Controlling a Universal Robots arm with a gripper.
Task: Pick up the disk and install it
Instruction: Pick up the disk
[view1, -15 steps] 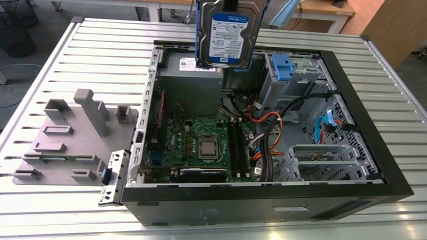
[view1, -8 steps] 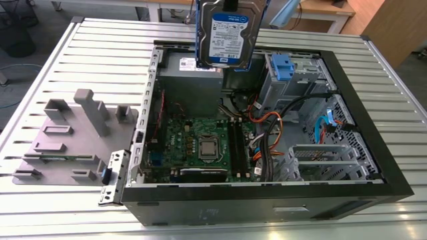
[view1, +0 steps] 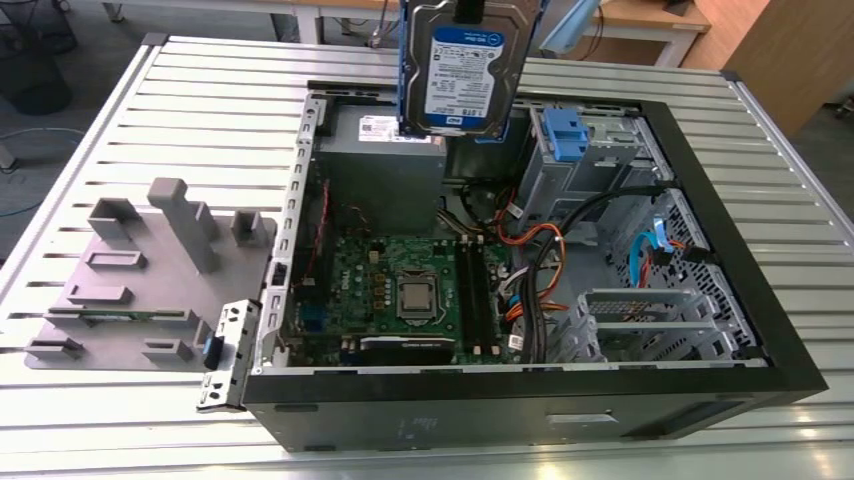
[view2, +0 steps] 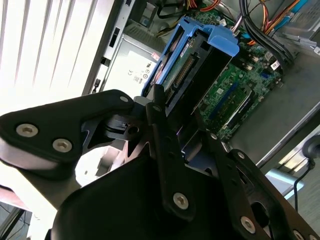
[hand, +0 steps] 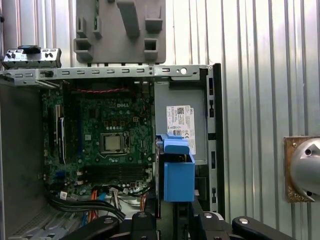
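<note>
My gripper is clamped shut on the disk — it hangs upright, label facing out, above the open computer case, just over the grey power supply

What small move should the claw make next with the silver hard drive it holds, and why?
Probably carry the silver rectangular hard drive with blue side rails toward the silver metal cage with a blue latch: the claw holds it above the grey power-supply box, beside that cage.
</note>
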